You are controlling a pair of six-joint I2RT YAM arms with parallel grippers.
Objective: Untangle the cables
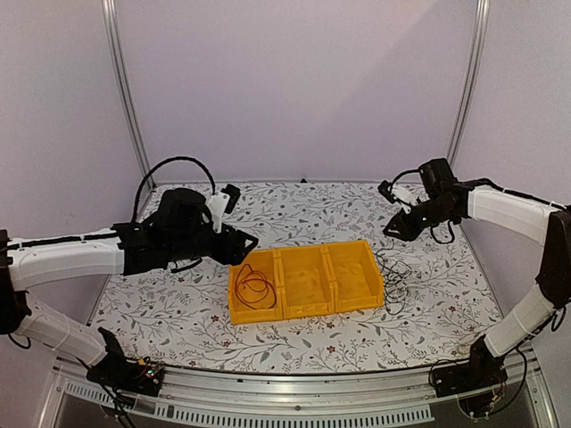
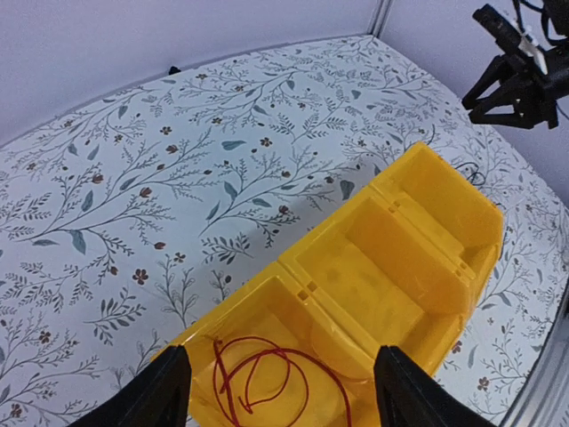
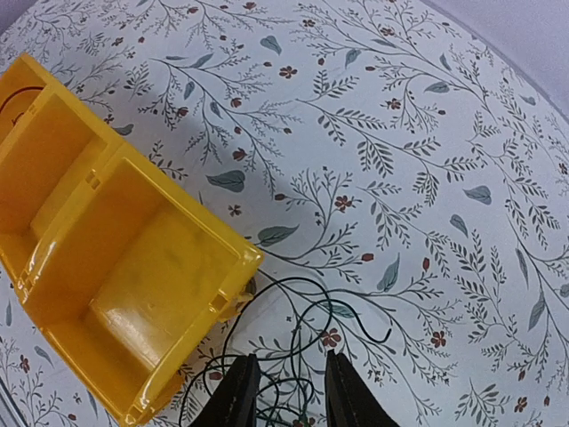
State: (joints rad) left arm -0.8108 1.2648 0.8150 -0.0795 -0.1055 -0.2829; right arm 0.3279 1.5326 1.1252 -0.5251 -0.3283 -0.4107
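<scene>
Over bin rim, left end effector agape, right end effector ajar above cables.

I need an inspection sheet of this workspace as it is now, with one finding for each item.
Surface: flowered table, flat.
Job's things: red cable coiled in the left compartment of the yellow bin, other two compartments empty; dark cable tangle on the table right of the bin.
Clutter: nothing seen.
Hands: left hand open, empty, above the red cable; right hand open, empty, above the tangle.
Cables: black arm hose loops above the left arm, off the table.
Surroundings: pale walls, metal posts.
</scene>
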